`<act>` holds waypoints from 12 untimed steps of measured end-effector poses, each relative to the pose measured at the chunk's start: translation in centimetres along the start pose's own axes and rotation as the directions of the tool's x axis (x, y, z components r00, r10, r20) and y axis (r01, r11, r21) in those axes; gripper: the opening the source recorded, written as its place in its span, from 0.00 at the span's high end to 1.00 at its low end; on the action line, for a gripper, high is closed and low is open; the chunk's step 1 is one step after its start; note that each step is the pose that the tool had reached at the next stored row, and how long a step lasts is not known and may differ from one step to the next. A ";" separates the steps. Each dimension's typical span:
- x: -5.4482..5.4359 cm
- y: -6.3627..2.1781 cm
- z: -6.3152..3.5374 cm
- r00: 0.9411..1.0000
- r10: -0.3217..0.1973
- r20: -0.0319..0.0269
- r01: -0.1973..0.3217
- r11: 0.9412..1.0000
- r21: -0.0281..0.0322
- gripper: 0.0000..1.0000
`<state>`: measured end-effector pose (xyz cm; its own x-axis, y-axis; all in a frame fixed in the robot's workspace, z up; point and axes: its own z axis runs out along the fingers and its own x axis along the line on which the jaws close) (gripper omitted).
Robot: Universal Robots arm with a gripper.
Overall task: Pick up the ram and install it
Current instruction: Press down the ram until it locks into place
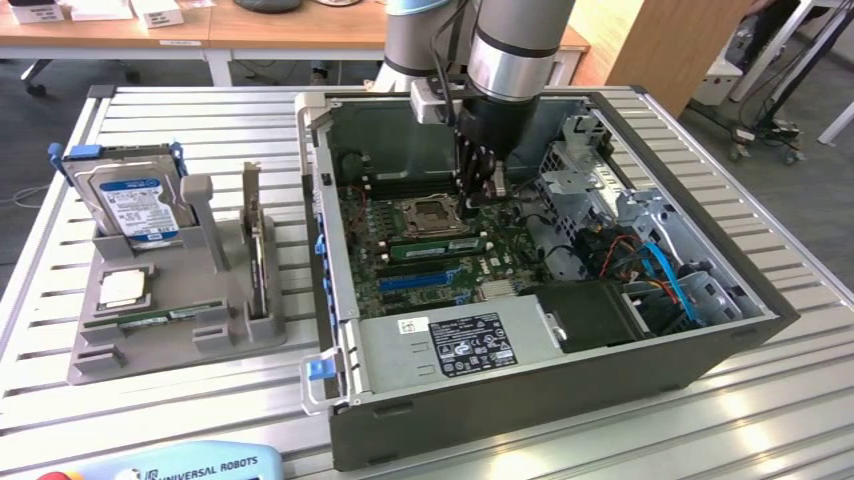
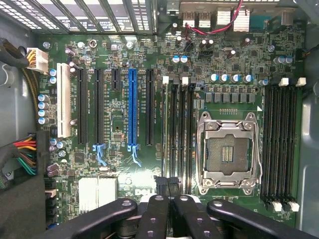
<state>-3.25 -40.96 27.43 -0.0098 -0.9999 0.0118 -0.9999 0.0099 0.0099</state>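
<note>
The ram (image 1: 430, 245), a narrow green stick, stands in a memory slot just beside the empty CPU socket (image 1: 434, 212), inside the open computer case (image 1: 534, 385). In the wrist view the ram (image 2: 167, 129) appears edge-on as a thin pale line in the slot nearest the blue expansion slot (image 2: 131, 107). My gripper (image 1: 487, 192) reaches down into the case at one end of that slot row. Its dark fingers meet over the slot end, so the gripper (image 2: 167, 185) is shut. Whether the fingertips touch the stick's edge is hidden.
A grey fixture (image 1: 80, 355) at the exterior view's left holds a blue-labelled hard drive (image 1: 134, 205), a square silver processor chip (image 1: 123, 288), an upright card (image 1: 254, 250) and another green stick (image 1: 167, 320). Cables (image 1: 661, 275), a drive cage and the power supply (image 1: 461, 345) crowd the case.
</note>
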 end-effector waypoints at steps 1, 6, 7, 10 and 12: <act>0.0 0.00 0.00 1.000 0.000 0.000 0.000 1.000 0.000 0.90; 0.0 -0.24 -0.01 1.000 0.000 0.000 0.000 1.000 0.000 0.90; 0.0 -0.34 0.00 1.000 0.000 0.000 0.000 1.000 0.000 0.90; 0.0 -0.71 -0.01 1.000 0.000 0.000 0.000 1.000 0.000 0.90; 0.0 -0.94 -0.01 1.000 0.000 0.000 0.000 1.000 0.000 0.90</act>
<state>-2.31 -40.96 27.43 -0.0098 -0.9999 0.0118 -0.9999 0.0099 0.0100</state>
